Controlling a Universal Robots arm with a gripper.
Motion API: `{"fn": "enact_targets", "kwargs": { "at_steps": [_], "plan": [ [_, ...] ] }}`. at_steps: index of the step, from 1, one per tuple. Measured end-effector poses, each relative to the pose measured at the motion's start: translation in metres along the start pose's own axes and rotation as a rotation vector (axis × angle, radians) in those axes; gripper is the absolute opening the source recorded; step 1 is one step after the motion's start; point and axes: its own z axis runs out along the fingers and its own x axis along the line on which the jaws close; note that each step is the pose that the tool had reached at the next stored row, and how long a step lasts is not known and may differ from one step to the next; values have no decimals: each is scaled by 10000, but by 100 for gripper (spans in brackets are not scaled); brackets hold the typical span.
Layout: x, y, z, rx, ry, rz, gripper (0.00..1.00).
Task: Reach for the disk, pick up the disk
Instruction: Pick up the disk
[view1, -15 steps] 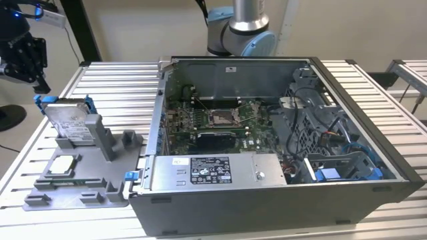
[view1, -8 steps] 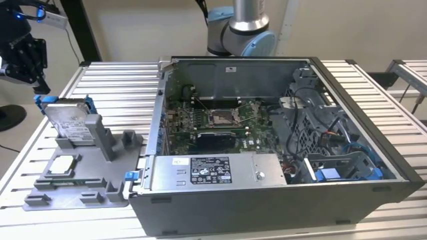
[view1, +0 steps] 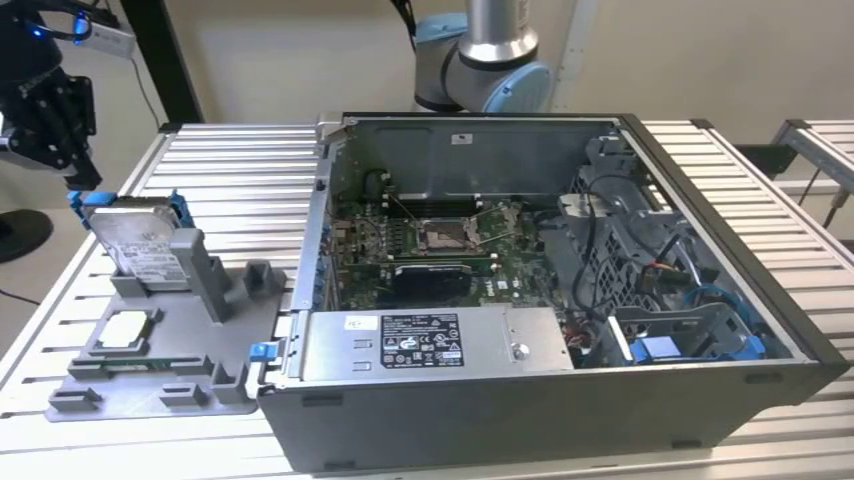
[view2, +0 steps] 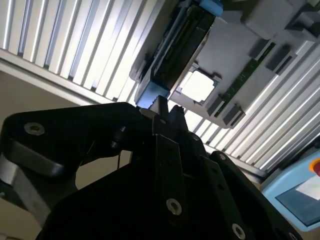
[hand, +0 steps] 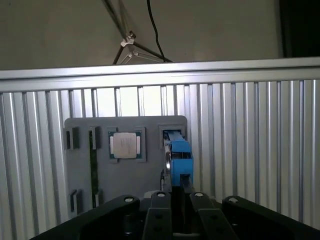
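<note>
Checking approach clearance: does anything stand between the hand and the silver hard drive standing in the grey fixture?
Nothing visible does. The black hand hovers above the flat silver blue-bracketed disk, with only air between them.

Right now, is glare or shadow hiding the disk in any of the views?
Second wrist view: glare washes out the slatted table and the chip, the gripper is a dark mass, and the disk lies edge-on in shade. First wrist view: even light, the disk's blue bracket stands out. Exterior view: the disk is evenly lit, its white label plain to see.
</note>
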Motion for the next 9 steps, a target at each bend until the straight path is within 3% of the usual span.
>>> {"fn": "enact_targets", "kwargs": {
  "at_steps": [9],
  "plan": [
    [0,0,0,-7,1,0,100]
  ]
}}
